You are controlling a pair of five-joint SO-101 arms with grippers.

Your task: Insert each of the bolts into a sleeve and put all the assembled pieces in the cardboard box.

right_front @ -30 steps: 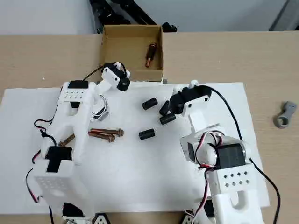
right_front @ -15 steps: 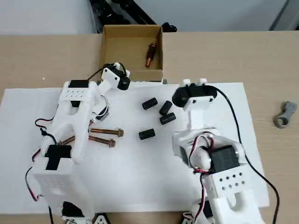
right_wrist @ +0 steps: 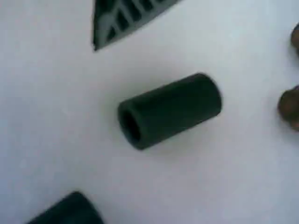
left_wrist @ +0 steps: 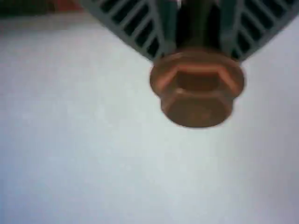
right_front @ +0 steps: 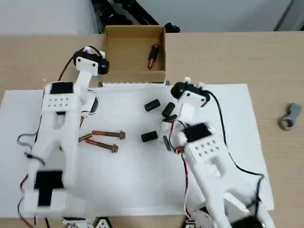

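My left gripper (left_wrist: 198,39) is shut on a copper bolt (left_wrist: 196,88), whose hexagonal head faces the camera above the white paper. In the high view the left arm (right_front: 61,114) covers that bolt except for one end (right_front: 85,137). Two more bolts (right_front: 108,134) (right_front: 102,144) lie beside it. Several black sleeves lie mid-table (right_front: 152,105) (right_front: 167,109). The right gripper (right_front: 165,136) hangs open next to the front sleeve (right_front: 149,137) (right_wrist: 170,109), with one finger (right_wrist: 121,18) showing above it. The cardboard box (right_front: 124,50) holds one assembled piece (right_front: 154,55).
White paper (right_front: 142,180) covers the work area on a wooden table. A grey part (right_front: 290,116) lies far right on the bare wood. Dark equipment (right_front: 118,12) stands behind the box. Two bolt heads (right_wrist: 289,107) show at the edge of the right wrist view.
The left arm has stretched out and swung left, its wrist now beside the box. The right arm has reached left from the right of the sleeves to the front sleeve.
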